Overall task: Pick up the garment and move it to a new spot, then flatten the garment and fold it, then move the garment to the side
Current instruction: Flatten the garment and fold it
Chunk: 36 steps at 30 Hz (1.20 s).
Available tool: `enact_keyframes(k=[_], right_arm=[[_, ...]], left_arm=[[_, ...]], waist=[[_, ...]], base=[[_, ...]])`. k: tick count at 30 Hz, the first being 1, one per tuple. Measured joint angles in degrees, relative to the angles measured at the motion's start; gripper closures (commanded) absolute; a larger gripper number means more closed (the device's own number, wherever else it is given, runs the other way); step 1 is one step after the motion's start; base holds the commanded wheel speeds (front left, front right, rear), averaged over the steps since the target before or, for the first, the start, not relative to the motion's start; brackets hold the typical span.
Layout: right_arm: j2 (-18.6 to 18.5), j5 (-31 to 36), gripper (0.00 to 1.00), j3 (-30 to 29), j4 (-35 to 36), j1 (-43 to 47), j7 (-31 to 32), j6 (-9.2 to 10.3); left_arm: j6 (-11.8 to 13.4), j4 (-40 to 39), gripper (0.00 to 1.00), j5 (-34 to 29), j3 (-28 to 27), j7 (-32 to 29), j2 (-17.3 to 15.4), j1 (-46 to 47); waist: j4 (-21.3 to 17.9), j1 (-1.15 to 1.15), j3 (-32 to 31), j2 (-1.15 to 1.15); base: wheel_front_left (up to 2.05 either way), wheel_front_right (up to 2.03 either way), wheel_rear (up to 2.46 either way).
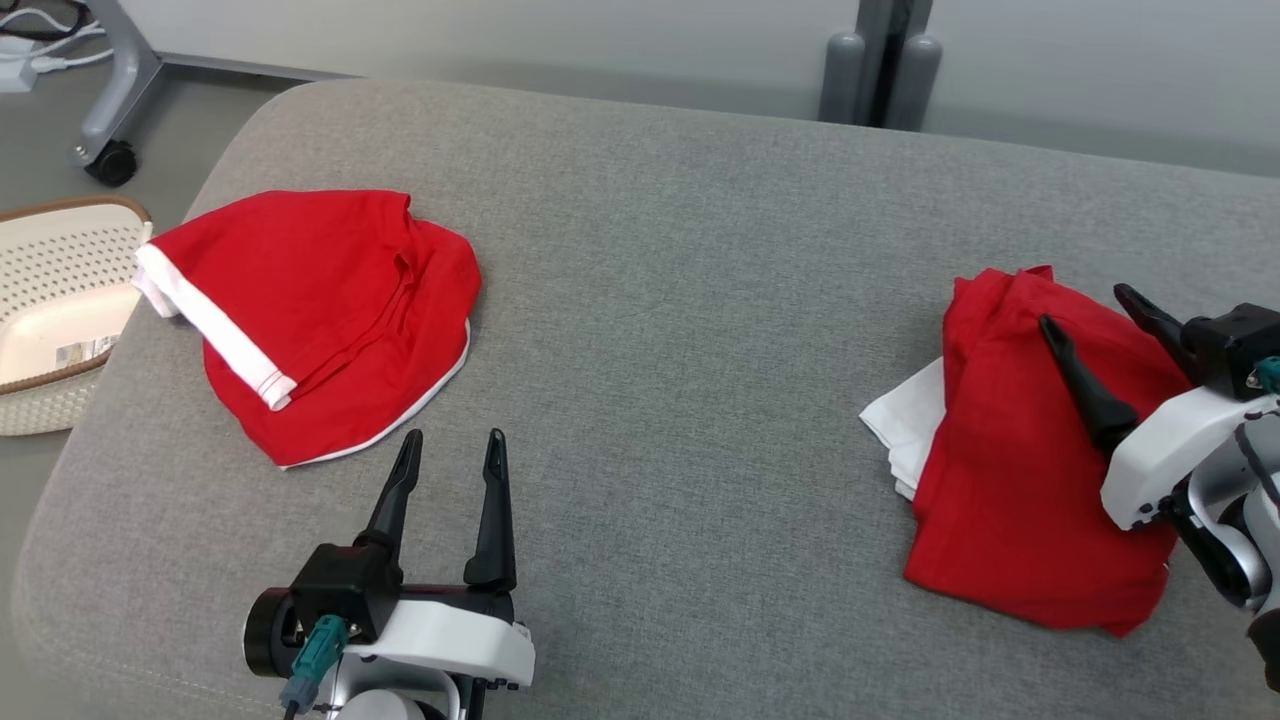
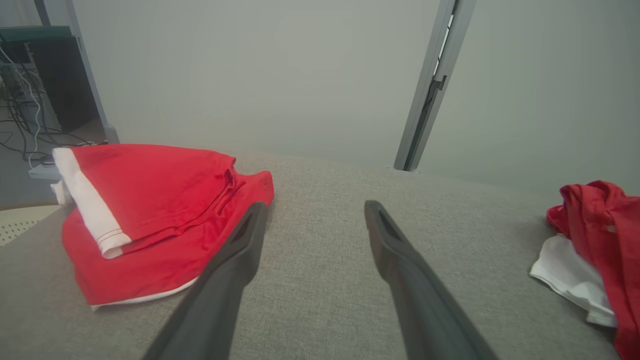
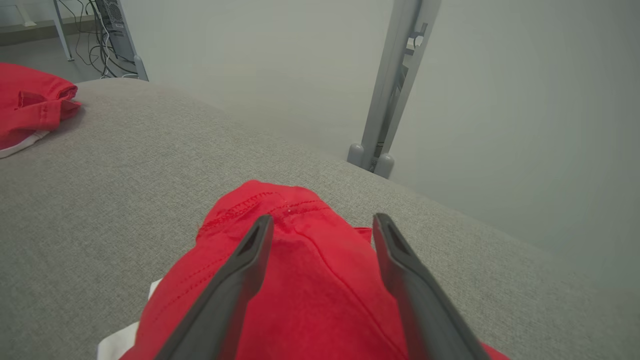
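Over the crumpled garment (image 1: 1010, 480), right gripper (image 1: 1082, 306) is held wide, empty; left gripper (image 1: 454, 434) likewise spread. A raised fold should be pinched deeply.

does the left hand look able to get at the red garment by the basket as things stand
Probably yes. The left hand is open and empty, and only bare grey cushion lies between its fingertips and the red garment just ahead to its left. Nothing lies on it.
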State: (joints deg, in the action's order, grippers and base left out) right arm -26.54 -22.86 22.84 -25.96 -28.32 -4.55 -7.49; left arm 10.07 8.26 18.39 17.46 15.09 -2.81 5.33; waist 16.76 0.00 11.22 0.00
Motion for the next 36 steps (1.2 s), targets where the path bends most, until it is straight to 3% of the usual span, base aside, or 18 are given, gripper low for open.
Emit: enact_keyframes(k=[8,9,11,12,24,36], right_arm=[[-2.2,-3.6,0.02,3.9,-4.4,-2.7,0.0,0.00],[-2.2,-4.1,0.42,4.2,-4.8,-2.9,0.2,0.00],[-2.3,-5.2,0.88,5.3,-5.7,-3.2,0.8,0.00],[-2.3,-5.4,1.00,5.7,-6.2,-3.3,0.9,0.00],[-2.8,-6.8,1.00,7.7,-7.1,-6.2,-4.1,0.00],[-3.3,-2.6,1.00,1.8,0.1,-13.0,-9.0,0.00]], left_arm=[[0.2,-0.1,0.00,0.9,0.4,0.0,0.0,0.0],[0.2,-0.1,0.00,0.9,0.4,0.0,0.0,0.0],[0.3,0.0,0.00,1.0,0.5,0.0,0.0,0.1],[0.4,-0.1,0.00,1.0,0.5,0.0,0.0,0.1],[0.6,0.3,0.00,1.0,0.5,0.0,0.0,0.3],[0.2,0.8,0.00,1.1,0.6,0.0,0.0,-0.5]], waist=[[2.3,0.00,1.2,0.00],[2.4,0.00,1.2,0.00],[2.4,0.00,1.1,0.00],[2.4,0.00,1.1,0.00],[1.6,0.00,-0.3,0.00],[3.3,0.00,-3.6,0.00]], base=[[0.00,0.00,0.00],[0.00,0.00,0.00],[0.00,0.00,0.00],[0.00,0.00,0.00],[0.00,0.00,0.00],[0.00,0.00,0.00]])
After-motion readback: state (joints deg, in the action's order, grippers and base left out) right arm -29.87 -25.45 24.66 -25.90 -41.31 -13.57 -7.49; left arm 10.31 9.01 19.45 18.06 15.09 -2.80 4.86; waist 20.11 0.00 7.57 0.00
